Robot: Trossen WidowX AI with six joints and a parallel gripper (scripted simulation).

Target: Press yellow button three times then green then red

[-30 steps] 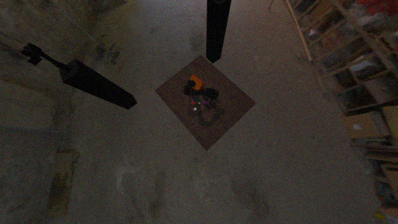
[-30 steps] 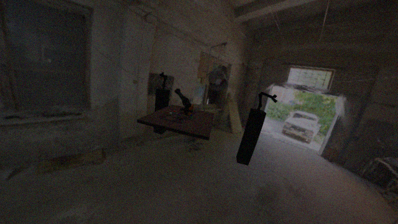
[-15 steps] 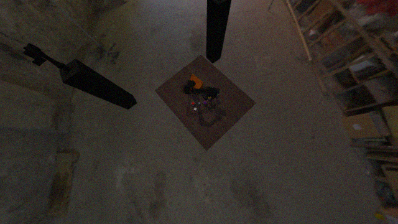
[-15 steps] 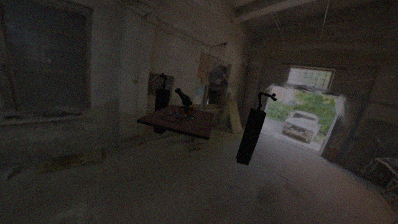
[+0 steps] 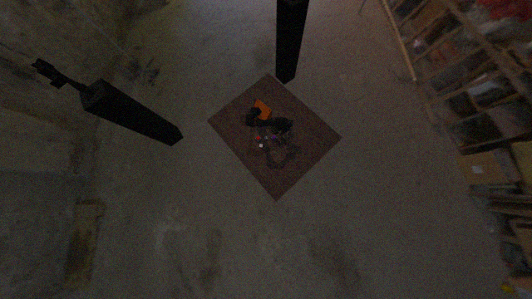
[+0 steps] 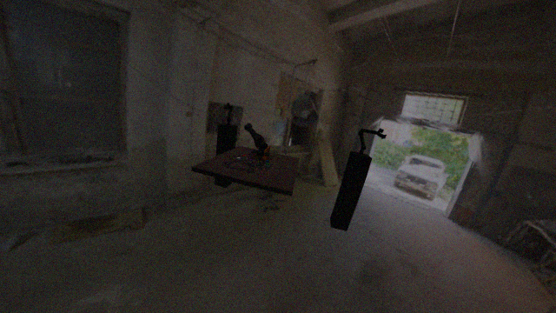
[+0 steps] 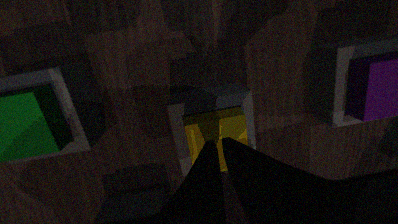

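The yellow button (image 7: 234,125) sits in a grey square housing at the middle of the wrist view. My gripper (image 7: 218,147) is shut and empty, with its dark fingertips over the yellow cap; whether they touch it or the cap is pushed down, I cannot tell. The green button (image 7: 25,125) sits in its own housing at the left of the wrist view. A red button or block (image 5: 258,137) shows as a small spot on the table in the top view; it is out of the wrist view.
A purple button (image 7: 382,92) (image 5: 273,137) is right of the yellow one in the wrist view. A dark housing (image 7: 135,202) lies at lower left, partly behind the fingers. A small white thing (image 5: 261,145) and an orange patch (image 5: 263,110) are on the table (image 5: 276,187) (image 6: 278,184).
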